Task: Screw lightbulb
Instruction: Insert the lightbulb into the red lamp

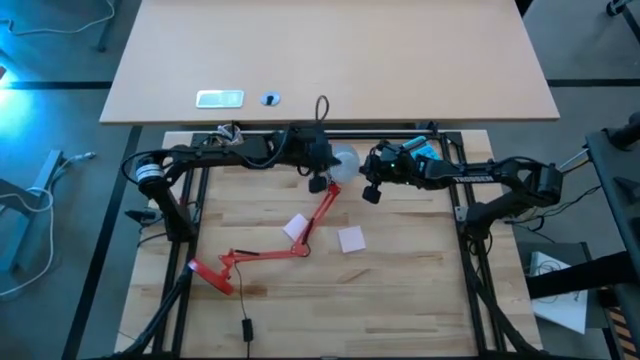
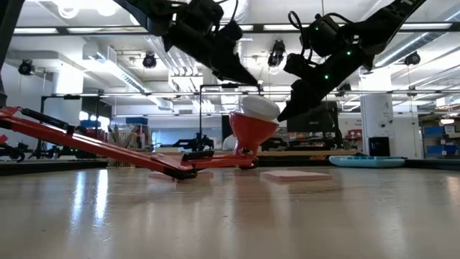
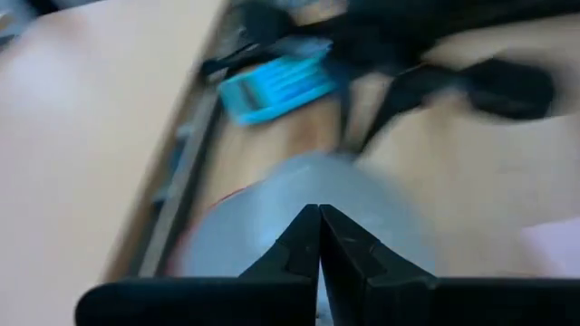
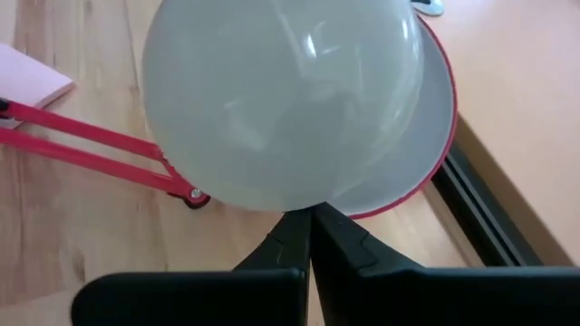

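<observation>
The lightbulb sits in the red lamp's shade, its white dome just ahead of the right gripper's fingers, which are pressed together and hold nothing. In the low view the bulb leans in the upturned shade rather than standing straight, so it is likely resting there, not yet threaded. The left gripper hovers on the opposite side with its fingers closed and empty too, the pale dome just beyond their tips. The lamp's red arm lies flat along the counter, keeping the shade mouth turned upward so both grippers can reach it from above.
</observation>
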Robot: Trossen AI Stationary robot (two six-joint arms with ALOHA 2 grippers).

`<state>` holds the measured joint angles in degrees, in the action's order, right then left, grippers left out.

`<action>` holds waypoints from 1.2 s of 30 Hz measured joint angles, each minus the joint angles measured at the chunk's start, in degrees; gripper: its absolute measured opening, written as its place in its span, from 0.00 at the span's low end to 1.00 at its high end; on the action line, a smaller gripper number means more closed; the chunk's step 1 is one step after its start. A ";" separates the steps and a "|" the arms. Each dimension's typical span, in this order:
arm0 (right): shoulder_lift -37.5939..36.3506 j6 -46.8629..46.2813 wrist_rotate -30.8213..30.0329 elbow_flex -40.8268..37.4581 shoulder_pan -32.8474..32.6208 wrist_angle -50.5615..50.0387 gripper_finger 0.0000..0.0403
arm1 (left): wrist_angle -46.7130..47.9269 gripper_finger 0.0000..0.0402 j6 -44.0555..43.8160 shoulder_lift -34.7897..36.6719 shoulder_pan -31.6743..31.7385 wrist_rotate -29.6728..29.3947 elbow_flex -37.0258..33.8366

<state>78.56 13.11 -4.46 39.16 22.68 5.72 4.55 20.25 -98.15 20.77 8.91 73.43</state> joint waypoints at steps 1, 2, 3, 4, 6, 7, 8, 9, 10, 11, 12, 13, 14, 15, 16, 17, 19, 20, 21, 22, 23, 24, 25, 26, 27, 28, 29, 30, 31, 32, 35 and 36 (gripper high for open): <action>0.00 0.02 0.00 0.00 0.00 -0.15 0.00 | -0.01 0.00 -0.37 0.05 -0.80 1.36 0.01; 0.00 0.09 0.01 0.00 0.00 -0.22 0.00 | 0.03 0.00 -0.87 0.01 -1.57 1.87 0.02; 0.06 0.18 0.01 0.00 0.00 -0.20 0.00 | -0.03 0.00 -1.06 -0.38 -2.31 2.04 0.02; 0.12 0.19 0.03 0.00 0.00 -0.20 0.00 | -0.30 0.00 -1.47 -1.01 -2.94 1.87 0.04; 0.22 0.23 0.02 0.00 0.00 -0.35 0.00 | -0.57 0.00 -2.38 -2.52 -3.48 -0.44 0.04; 0.22 0.22 0.04 0.00 0.00 -0.31 0.00 | -0.82 0.00 -2.57 -3.33 -3.49 -2.04 0.04; 0.22 -0.01 0.07 0.00 0.00 -0.26 0.00 | -1.05 0.00 -2.66 -3.92 -3.46 -4.02 0.02; 0.21 -0.41 0.07 0.00 0.00 -0.30 0.00 | -1.44 0.00 -2.76 -4.24 -3.42 -5.37 0.04; 0.20 -0.85 0.13 0.00 0.00 -0.33 0.00 | -1.37 0.00 -2.74 -4.26 -3.21 -7.76 0.22; 0.18 -1.03 0.35 0.00 -0.02 -0.33 0.00 | -1.31 0.00 -2.73 -4.26 -2.93 -9.09 0.54; 0.13 -1.14 0.44 0.00 -0.02 -0.31 0.00 | -1.40 0.00 -2.74 -4.26 -2.52 -9.66 0.88; 0.13 -1.36 0.49 0.00 -0.05 -0.31 0.00 | -1.46 0.00 -2.75 -4.24 -2.03 -9.92 1.19; 0.13 -1.63 0.55 0.00 -0.06 -0.30 0.00 | -1.40 0.00 -2.75 -4.14 -1.61 -10.04 1.59; 0.15 -1.88 0.55 0.00 -0.04 -0.18 0.00 | -1.41 0.00 -2.75 -4.03 -1.25 -10.17 1.98; 0.22 -1.93 0.55 0.00 -0.04 0.33 0.00 | -1.34 0.00 -2.73 -3.87 -0.86 -10.23 2.40; 0.22 -2.05 0.55 -0.02 -0.04 0.97 0.00 | -1.27 0.00 -2.59 -3.76 -0.53 -10.21 2.86; 0.22 -2.21 0.55 -0.02 -0.04 2.85 0.00 | -0.52 0.00 -2.24 -3.63 0.18 -10.13 3.40; 0.22 -2.21 0.53 -0.02 -0.04 3.76 0.00 | 0.21 0.00 -2.10 -3.63 0.54 -9.99 3.48; 0.22 -2.22 0.53 -0.02 -0.04 4.53 0.00 | 0.68 0.00 -1.87 -3.65 0.87 -10.03 3.48; 0.22 -2.22 0.54 -0.02 -0.04 5.10 0.00 | 1.02 0.00 -1.68 -3.67 1.12 -10.08 3.48; 0.22 -2.21 0.53 -0.01 -0.04 5.38 0.00 | 1.12 0.00 -1.60 -3.65 1.30 -10.10 3.48; 0.22 -2.15 0.51 -0.02 0.00 5.32 0.00 | 1.54 0.00 -1.39 -3.36 1.31 -10.74 3.48; 0.24 -2.15 0.51 -0.02 0.00 5.12 0.00 | 2.14 0.00 -1.19 -2.98 1.31 -11.07 3.48; 0.22 -2.19 0.51 -0.02 0.00 4.76 0.00 | 2.96 0.00 -0.94 -2.41 1.27 -11.24 3.48; 0.22 -2.21 0.51 -0.02 0.00 4.07 0.00 | 3.71 0.00 -0.61 -1.95 1.24 -11.39 3.48; 0.22 -2.21 0.53 -0.02 -0.02 3.23 0.00 | 4.17 0.00 -0.27 -1.42 1.14 -11.37 3.48; 0.23 -2.21 0.48 -0.03 0.00 2.66 0.00 | 5.05 0.00 -0.17 -0.89 1.14 -11.41 3.48; 0.29 -2.21 0.45 -0.09 0.00 2.54 0.00 | 5.62 0.00 -0.08 -0.46 1.14 -11.41 3.48; 0.35 -2.21 0.47 -0.09 0.01 2.65 0.00 | 6.06 0.00 0.02 -0.10 1.18 -11.45 3.48; 0.35 -2.19 0.47 -0.09 0.11 2.65 0.00 | 6.73 0.00 0.06 0.07 1.31 -11.47 3.48; 0.35 -2.18 0.43 -0.09 0.26 2.48 0.00 | 8.40 0.00 0.08 0.24 2.21 -11.47 3.41; 0.35 -2.29 0.44 -0.09 0.26 2.22 0.00 | 8.87 0.00 0.07 0.23 2.52 -11.49 3.35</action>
<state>78.91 10.82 -4.02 39.07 22.94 7.93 13.43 20.32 -97.92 23.30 -2.58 76.78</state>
